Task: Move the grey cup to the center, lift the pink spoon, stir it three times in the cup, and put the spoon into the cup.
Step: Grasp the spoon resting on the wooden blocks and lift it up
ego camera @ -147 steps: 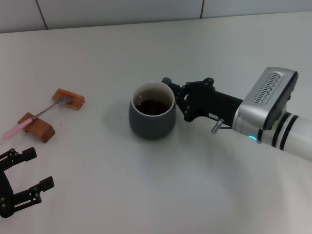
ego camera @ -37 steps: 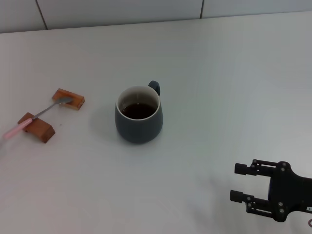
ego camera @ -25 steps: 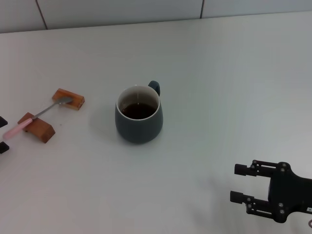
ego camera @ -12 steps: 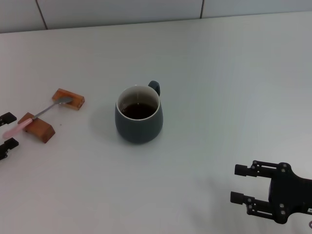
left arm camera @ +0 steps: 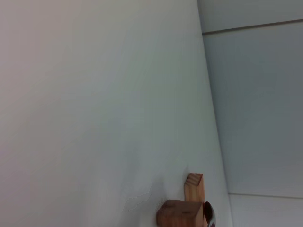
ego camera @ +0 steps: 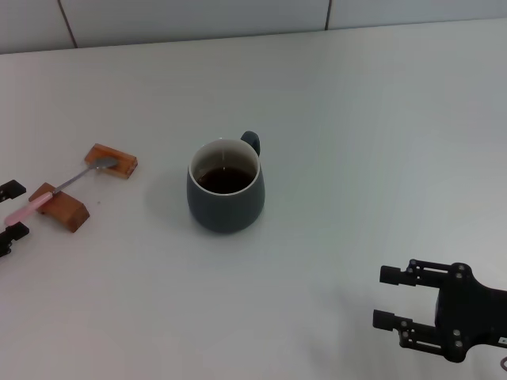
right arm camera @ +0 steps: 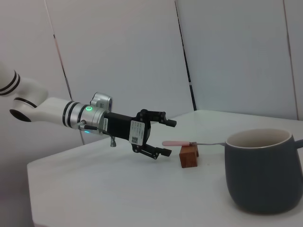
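White tabletop [ego camera: 356, 119]: my left gripper [ego camera: 6, 212], spread wide and empty, flanks the pink spoon [ego camera: 32, 203], light, slim, slippery; I'd pinch its handle. Right gripper [ego camera: 386, 298] parked open.

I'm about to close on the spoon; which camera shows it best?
The head view: the spoon shows full length, bridging two wooden blocks, with the open left gripper at its pink end. The right wrist view shows it side-on and far off, past the cup. The left wrist view shows only its metal bowl by the blocks.
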### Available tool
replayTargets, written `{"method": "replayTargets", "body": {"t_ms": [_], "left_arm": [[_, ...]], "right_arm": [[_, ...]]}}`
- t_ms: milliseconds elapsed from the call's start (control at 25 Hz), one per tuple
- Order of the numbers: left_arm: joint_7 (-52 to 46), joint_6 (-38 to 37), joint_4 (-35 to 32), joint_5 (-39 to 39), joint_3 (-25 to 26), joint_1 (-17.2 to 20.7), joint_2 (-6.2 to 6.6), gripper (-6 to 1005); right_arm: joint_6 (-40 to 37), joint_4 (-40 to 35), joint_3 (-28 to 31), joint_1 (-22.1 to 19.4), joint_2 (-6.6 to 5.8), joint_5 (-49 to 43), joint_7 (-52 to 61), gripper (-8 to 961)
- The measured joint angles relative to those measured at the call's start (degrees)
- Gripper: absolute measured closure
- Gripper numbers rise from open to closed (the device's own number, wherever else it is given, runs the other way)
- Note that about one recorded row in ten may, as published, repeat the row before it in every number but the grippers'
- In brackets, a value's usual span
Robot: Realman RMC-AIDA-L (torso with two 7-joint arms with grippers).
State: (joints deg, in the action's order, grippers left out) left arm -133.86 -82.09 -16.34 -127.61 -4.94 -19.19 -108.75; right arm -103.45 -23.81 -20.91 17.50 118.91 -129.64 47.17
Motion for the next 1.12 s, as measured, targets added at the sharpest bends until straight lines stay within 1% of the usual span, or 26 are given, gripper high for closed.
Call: {"method": "replayTargets", "body": {"t_ms": [440, 680, 840, 1040, 1120], "left_arm": [[0.4, 1.2, 0.6, -0.1, -0.2, -1.1, -0.08, 202], [0.6, 2.3, 1.1, -0.3, -0.4, -1.6, -0.49, 203], [0.6, 2.8, 1.4, -0.3, -0.4, -1.8, -0.52, 203], [0.6, 3.4, 1.5, -0.3, -0.4, -1.8, -0.61, 417], [0.6, 3.6, 1.5, -0.4, -0.4, -1.8, -0.63, 460]], "right_arm": [[0.0, 0.0, 0.0, 0.0, 0.09, 0.0, 0.0, 322], [0.0, 0.0, 0.0, 0.0, 0.09, 0.0, 0.0, 322], [0.0, 0.0, 0.0, 0.1, 0.09, 0.0, 0.0, 322], [0.0, 0.0, 0.0, 0.3, 0.09, 0.0, 0.1, 322], [0.0, 0.0, 0.0, 0.4, 0.08, 0.0, 0.3, 322]]}}
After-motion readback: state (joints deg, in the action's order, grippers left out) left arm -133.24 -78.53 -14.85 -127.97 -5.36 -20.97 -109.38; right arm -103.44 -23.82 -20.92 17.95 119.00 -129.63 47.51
